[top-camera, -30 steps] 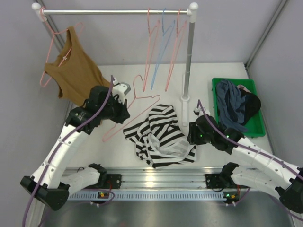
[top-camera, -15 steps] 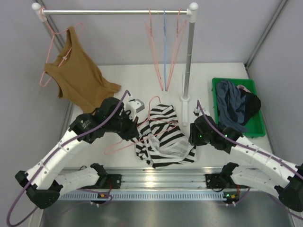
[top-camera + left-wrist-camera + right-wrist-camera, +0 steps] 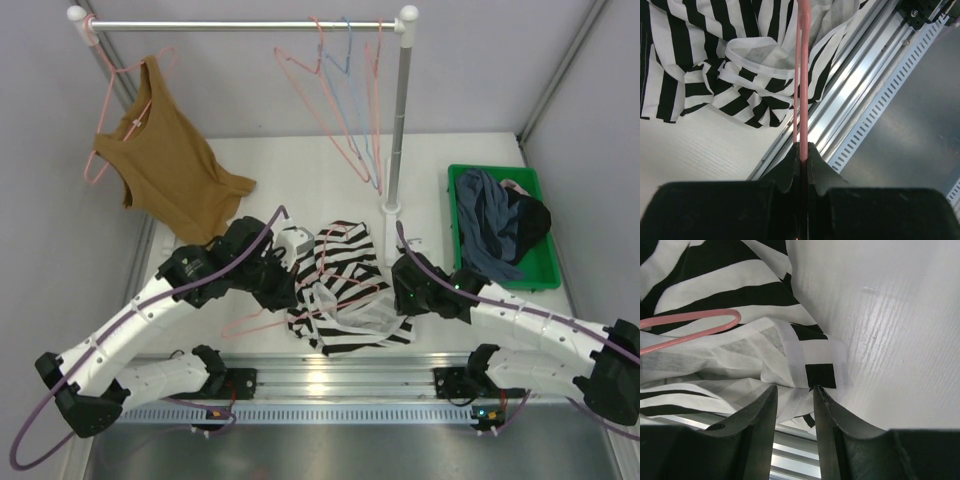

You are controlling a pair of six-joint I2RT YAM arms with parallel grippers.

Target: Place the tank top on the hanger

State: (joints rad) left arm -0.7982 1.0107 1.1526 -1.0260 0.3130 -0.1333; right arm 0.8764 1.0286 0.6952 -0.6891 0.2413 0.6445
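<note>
The black-and-white striped tank top (image 3: 348, 292) lies crumpled on the table between my two arms. My left gripper (image 3: 292, 288) is shut on the thin wire of a pink hanger (image 3: 250, 322), which lies across the garment. In the left wrist view the hanger (image 3: 803, 75) runs straight out from my shut gripper (image 3: 804, 145) over the tank top (image 3: 740, 50). My right gripper (image 3: 405, 292) sits at the garment's right edge. In the right wrist view its jaws (image 3: 795, 388) stand apart over a folded edge of the tank top (image 3: 805, 352), and the hanger's shoulder end is over the cloth beyond.
A clothes rack stands at the back, its post (image 3: 398, 120) at the right. A brown tank top (image 3: 165, 165) hangs on it at the left, and spare pink and blue hangers (image 3: 345, 100) at the right. A green bin (image 3: 545, 270) holds dark garments. An aluminium rail (image 3: 330, 380) runs along the near edge.
My left arm has carried the pink hanger toward the near rail, over the striped tank top. The spare hangers on the rack are swinging. My right gripper has narrowed and shifted slightly.
</note>
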